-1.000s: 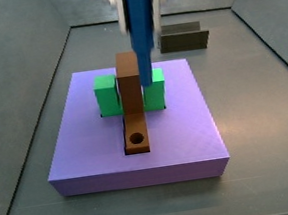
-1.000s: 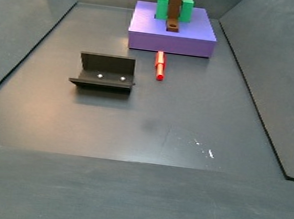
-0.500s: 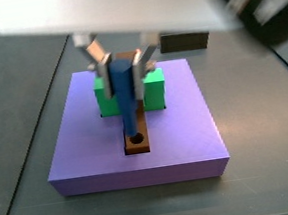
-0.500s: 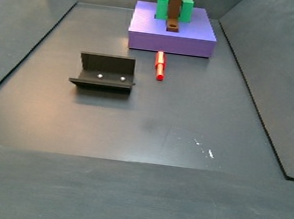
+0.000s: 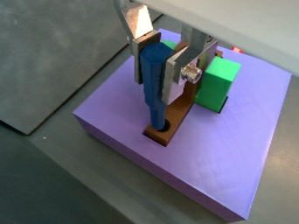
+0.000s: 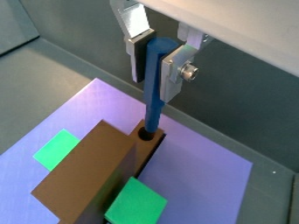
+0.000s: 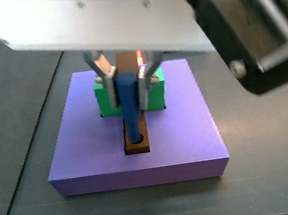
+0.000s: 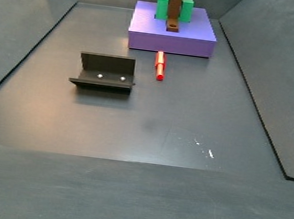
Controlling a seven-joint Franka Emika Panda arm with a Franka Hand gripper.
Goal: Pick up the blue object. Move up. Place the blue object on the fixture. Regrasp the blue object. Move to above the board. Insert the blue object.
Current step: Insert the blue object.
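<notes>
My gripper [image 5: 158,74] is shut on the blue object [image 5: 153,87], a long upright peg. It hangs over the purple board [image 5: 222,162]. The peg's lower tip sits in the mouth of the round hole in the brown block [image 5: 177,116] on the board. In another wrist view the gripper [image 6: 158,70] holds the peg [image 6: 153,96] above the brown block [image 6: 93,175]. In a side view the gripper [image 7: 126,74] and the peg [image 7: 132,106] stand over the board [image 7: 178,135]. The fixture [image 8: 104,73] stands apart on the floor.
A green block [image 5: 219,82] flanks the brown block on both sides [image 7: 109,96]. A red peg [image 8: 162,68] lies on the floor just in front of the board [image 8: 185,44]. Grey walls close in the floor.
The gripper has come down over the board with the blue peg. The peg's tip has moved from well above the brown block to the mouth of its hole.
</notes>
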